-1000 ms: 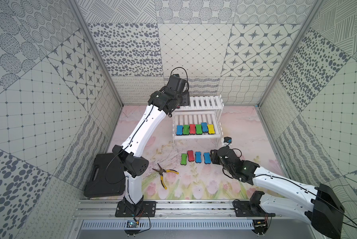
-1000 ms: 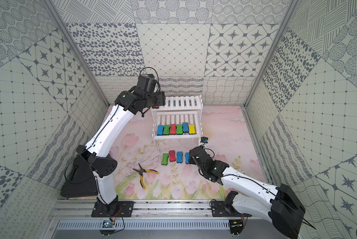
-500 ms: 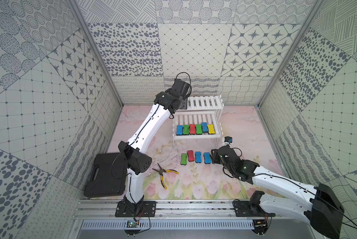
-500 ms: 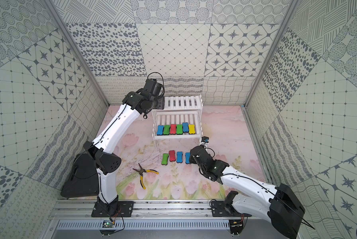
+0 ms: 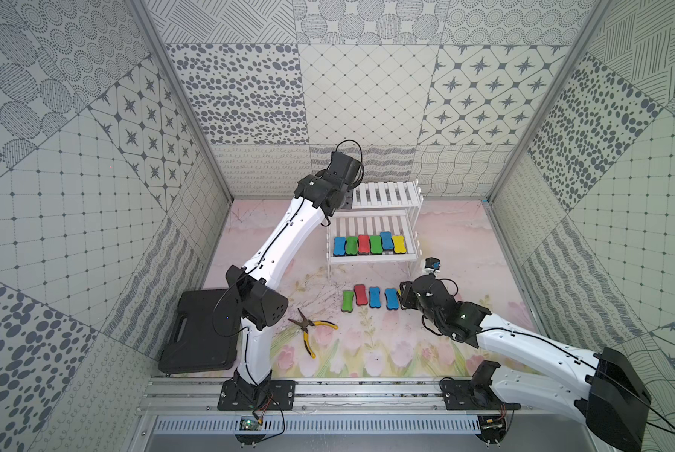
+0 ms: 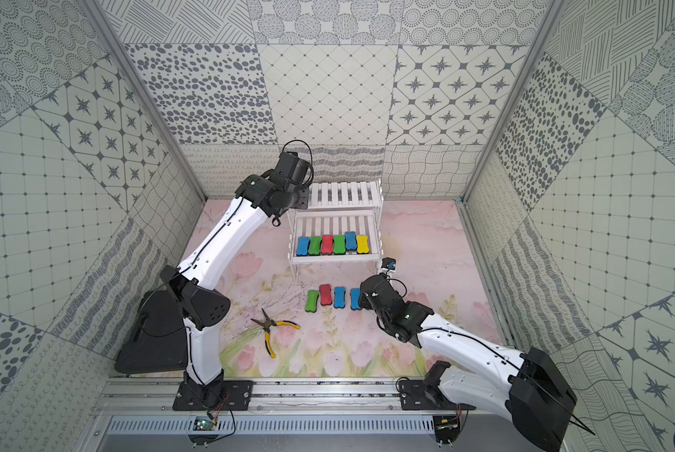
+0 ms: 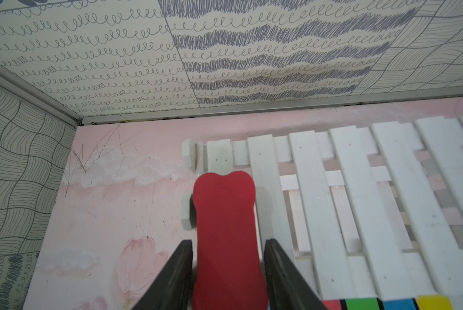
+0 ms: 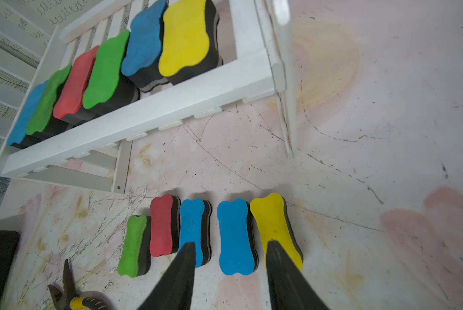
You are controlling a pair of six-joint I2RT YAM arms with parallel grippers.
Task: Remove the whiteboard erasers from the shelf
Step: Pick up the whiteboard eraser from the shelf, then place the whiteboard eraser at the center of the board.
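Eraser (image 7: pixel 225 204) between left end effector (image 7: pixel 228 241) jaws

A robot lab test cell: two arms (image 5: pixel 281 242) bolted to an aluminium rail (image 5: pixel 367 393), patterned panel walls (image 5: pixel 367 98) boxing in the floral mat (image 5: pixel 367 352) beyond the rail, a bare circuit board (image 5: pixel 249 423) below it.

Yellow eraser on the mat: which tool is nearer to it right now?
Right. The right tool hovers low over the mat, right next to the yellow eraser. The left tool is far off at the shelf's upper tier, around a red eraser.
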